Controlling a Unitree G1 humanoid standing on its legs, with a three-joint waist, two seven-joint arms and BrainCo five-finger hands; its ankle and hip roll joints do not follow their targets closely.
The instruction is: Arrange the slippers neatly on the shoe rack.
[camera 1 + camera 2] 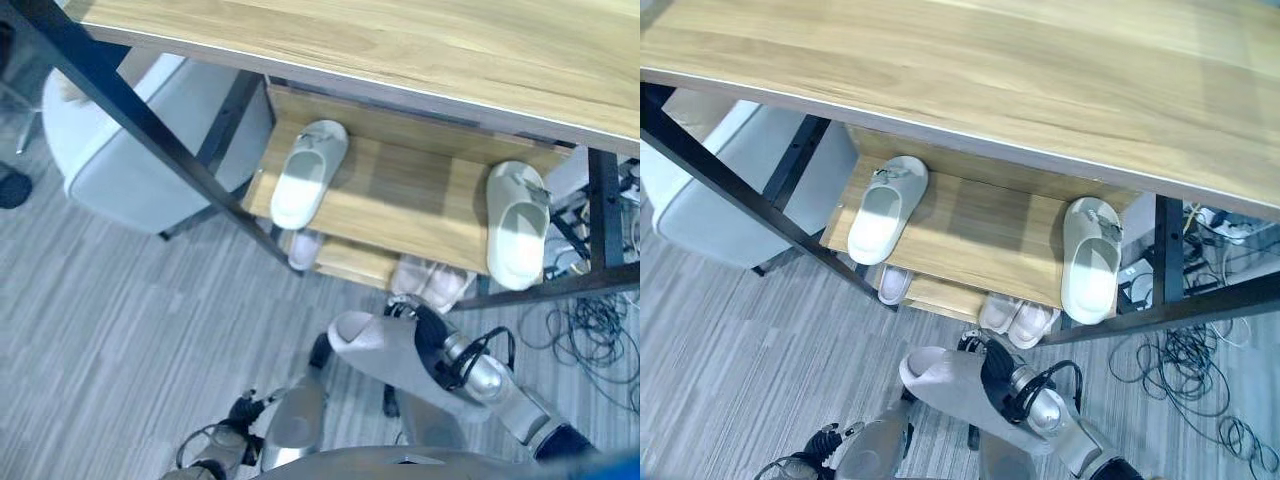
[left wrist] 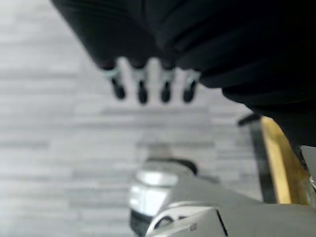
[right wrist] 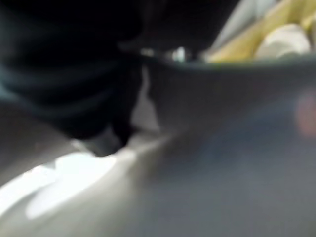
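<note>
My right hand (image 1: pixel 437 343) is shut on a grey slipper (image 1: pixel 383 352) and holds it above the floor, just in front of the shoe rack's low shelf. In the right wrist view the grey slipper (image 3: pixel 222 123) sits blurred right against the hand. Two pale slippers lie on the rack's middle shelf (image 1: pixel 400 190), one at the left end (image 1: pixel 308 172) and one at the right end (image 1: pixel 517 224), toes pointing inward. My left hand (image 2: pixel 148 89) hangs over the floor with its fingers straight and holding nothing.
On the lowest shelf sits a pinkish pair of slippers (image 1: pixel 1018 317) and one more pale slipper (image 1: pixel 893 284). The wooden top board (image 1: pixel 400 50) overhangs the shelves. A grey-white seat (image 1: pixel 140 150) stands left of the rack. Loose cables (image 1: pixel 590 330) lie on the floor at the right.
</note>
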